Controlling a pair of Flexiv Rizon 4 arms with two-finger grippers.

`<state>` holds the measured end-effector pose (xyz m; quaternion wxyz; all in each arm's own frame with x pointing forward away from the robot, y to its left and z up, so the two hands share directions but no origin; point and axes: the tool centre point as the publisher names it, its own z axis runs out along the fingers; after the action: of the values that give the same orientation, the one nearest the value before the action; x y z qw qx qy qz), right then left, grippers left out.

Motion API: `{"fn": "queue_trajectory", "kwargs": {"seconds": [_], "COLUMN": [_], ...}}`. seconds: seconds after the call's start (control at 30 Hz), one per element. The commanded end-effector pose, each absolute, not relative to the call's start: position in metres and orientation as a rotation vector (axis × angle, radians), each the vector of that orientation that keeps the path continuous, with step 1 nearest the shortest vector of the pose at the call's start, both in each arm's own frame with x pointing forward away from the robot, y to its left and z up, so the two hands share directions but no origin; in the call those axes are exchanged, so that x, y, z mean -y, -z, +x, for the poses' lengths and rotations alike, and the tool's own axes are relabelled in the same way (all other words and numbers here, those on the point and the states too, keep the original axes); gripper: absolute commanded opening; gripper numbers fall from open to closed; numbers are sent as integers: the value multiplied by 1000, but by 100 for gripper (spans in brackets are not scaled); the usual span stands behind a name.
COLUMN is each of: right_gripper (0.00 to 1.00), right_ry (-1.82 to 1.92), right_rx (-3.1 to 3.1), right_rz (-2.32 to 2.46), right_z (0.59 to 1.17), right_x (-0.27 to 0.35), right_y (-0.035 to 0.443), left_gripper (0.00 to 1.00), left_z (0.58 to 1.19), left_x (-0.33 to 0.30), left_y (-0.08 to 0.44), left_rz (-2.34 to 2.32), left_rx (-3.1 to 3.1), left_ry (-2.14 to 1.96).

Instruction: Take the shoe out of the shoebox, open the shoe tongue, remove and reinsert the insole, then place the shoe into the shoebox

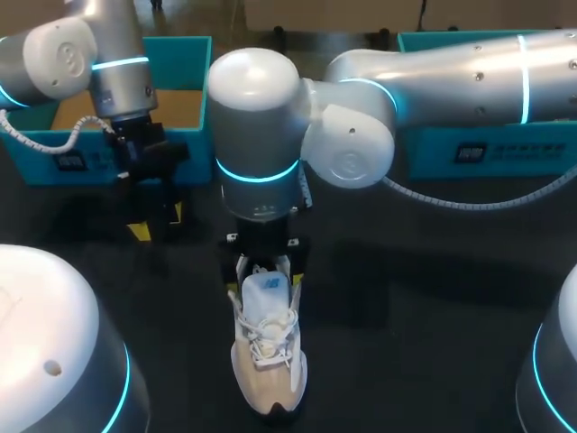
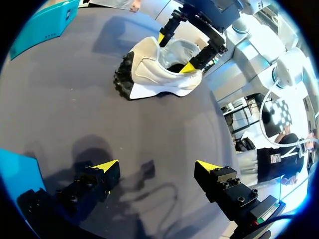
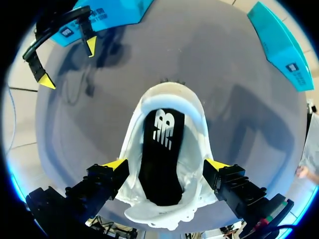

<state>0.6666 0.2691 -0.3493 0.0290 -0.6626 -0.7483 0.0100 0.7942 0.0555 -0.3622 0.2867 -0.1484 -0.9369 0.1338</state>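
A white and beige shoe [image 1: 268,356] stands upright on the dark table, toe towards the front edge, and also shows as the shoe [image 2: 159,74] far ahead of my left gripper. The black insole [image 3: 162,154] with a white logo lies inside the shoe [image 3: 192,124]. My right gripper [image 3: 166,165] is open, one finger on each side of the heel collar; from above the right gripper [image 1: 267,269] hangs over the heel. My left gripper [image 2: 157,167] is open and empty over bare table, in front of the teal shoebox [image 1: 194,54]; the left gripper [image 1: 158,223] is left of the shoe.
A second teal box part [image 1: 433,149] lies at the back right under my right arm. In the right wrist view the teal shoebox [image 3: 109,15] and the other teal piece [image 3: 279,45] sit beyond the shoe's heel, with my left gripper [image 3: 70,62] near the first.
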Motion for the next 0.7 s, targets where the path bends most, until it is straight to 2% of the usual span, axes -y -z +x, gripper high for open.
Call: {"fn": "queue_trajectory", "kwargs": {"seconds": [0.03, 0.7], "right_gripper": [100, 100], "right_ry": [-16, -98], "right_rx": [2301, 2279], "right_rz": [-2063, -2108], "right_z": [656, 634], "right_x": [-265, -270], "right_y": [347, 332], "left_gripper": [100, 100], "left_z": [799, 799], "left_x": [-52, -46], "left_y": [364, 357], "left_rz": [-404, -438], "left_rx": [2493, 2496], "left_ry": [-348, -352]}}
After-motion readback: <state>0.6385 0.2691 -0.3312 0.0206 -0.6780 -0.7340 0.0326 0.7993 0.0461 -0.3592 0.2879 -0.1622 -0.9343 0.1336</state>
